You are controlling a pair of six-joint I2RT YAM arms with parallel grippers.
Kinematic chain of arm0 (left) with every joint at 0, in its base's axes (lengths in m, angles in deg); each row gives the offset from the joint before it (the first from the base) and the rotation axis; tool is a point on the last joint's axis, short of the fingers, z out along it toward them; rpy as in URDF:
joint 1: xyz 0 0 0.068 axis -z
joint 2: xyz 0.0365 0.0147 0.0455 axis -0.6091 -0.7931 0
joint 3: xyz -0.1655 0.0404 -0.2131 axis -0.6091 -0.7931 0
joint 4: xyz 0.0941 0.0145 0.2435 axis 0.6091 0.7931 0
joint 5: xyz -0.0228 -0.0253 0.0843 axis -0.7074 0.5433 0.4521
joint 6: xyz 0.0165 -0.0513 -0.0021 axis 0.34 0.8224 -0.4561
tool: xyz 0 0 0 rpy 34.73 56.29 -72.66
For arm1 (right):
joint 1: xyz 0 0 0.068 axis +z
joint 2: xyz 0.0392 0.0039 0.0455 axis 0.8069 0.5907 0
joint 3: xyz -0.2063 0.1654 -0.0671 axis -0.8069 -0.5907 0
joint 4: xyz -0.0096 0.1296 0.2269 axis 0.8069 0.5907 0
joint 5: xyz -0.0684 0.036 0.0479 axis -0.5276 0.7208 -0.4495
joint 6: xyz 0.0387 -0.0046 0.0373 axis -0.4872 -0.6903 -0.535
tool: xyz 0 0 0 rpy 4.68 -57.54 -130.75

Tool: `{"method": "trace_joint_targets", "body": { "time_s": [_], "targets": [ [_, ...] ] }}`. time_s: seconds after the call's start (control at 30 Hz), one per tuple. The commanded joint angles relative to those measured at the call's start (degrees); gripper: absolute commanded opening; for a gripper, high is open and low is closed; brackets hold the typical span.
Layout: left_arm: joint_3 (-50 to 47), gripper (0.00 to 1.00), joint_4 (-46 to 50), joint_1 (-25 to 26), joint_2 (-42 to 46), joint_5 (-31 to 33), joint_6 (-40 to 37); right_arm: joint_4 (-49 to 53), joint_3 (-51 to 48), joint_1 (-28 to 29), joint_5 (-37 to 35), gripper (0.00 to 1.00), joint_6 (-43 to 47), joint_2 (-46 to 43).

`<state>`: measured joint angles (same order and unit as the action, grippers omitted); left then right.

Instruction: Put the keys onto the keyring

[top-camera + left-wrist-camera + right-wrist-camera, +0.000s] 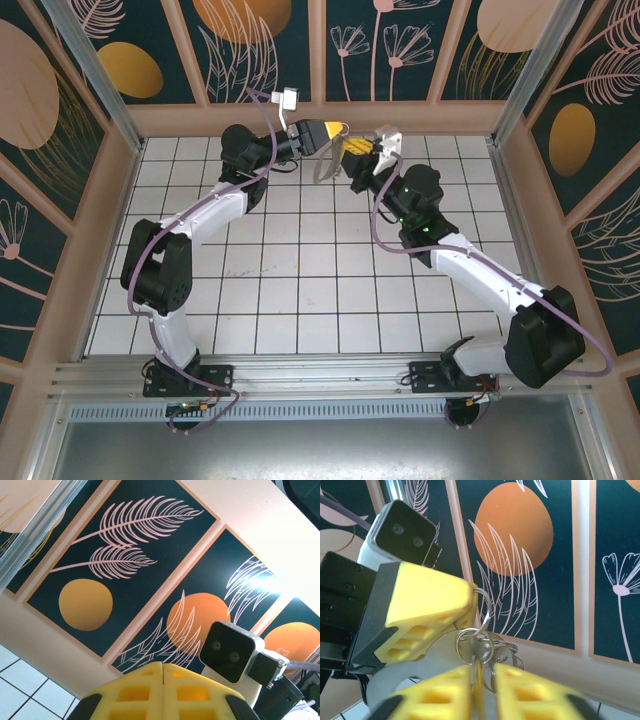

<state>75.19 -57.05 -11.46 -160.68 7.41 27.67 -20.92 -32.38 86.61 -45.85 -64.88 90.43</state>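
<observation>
The thin oval grey-brown metal keyring (322, 166) hangs over the 12 o'clock edge of the white tiled bench (300, 290), with steel split rings (476, 645) clustered on it. A tan-gold sliver, seemingly the tiny metal key (478, 669), meets those rings; threading looks under way, not finished. At the loop's 11 o'clock the left gripper (320, 138) has its jaws closed on the keyring. At 4 o'clock the right gripper (347, 153) has its jaws closing on the key.

Right claw (481, 681) blurred, cut off below — keyring (432, 657) partly hidden behind it
</observation>
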Motion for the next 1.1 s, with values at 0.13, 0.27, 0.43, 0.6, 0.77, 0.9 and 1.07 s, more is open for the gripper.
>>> {"method": "trace_joint_targets", "body": {
  "time_s": [0.13,0.27,0.43,0.6,0.77,0.9,1.07],
  "targets": [
    [0.12,0.0,-1.64,0.3,0.62,1.29,-1.81,1.53,-1.58,0.47,3.73,0.0,0.54,-2.25],
    [-0.05,0.0,-2.04,0.3,0.39,1.61,-1.97,2.79,-2.41,0.42,6.19,0.0,0.2,-3.0],
    [-0.23,0.0,-2.72,0.32,0.19,1.69,-1.63,2.87,-1.92,0.41,8.87,0.0,-1.25,-2.52],
    [-0.51,0.0,-2.48,0.33,0.35,1.66,-1.87,4.53,-0.19,0.28,8.7,0.0,-1.88,-1.85],
    [-1.0,0.0,2.33,0.3,1.44,2.23,-6.57,10.76,2.82,-1.15,8.36,0.0,-2.29,-2.41],
    [-1.13,0.0,7.72,0.3,2.7,3.13,-11.93,16.25,5.0,-1.97,10.34,0.0,-1.43,-3.02],
    [-0.94,0.0,10.79,0.31,3.34,3.73,-14.72,22.37,7.55,-4.86,14.41,0.0,-0.06,-3.0]
  ]
}}
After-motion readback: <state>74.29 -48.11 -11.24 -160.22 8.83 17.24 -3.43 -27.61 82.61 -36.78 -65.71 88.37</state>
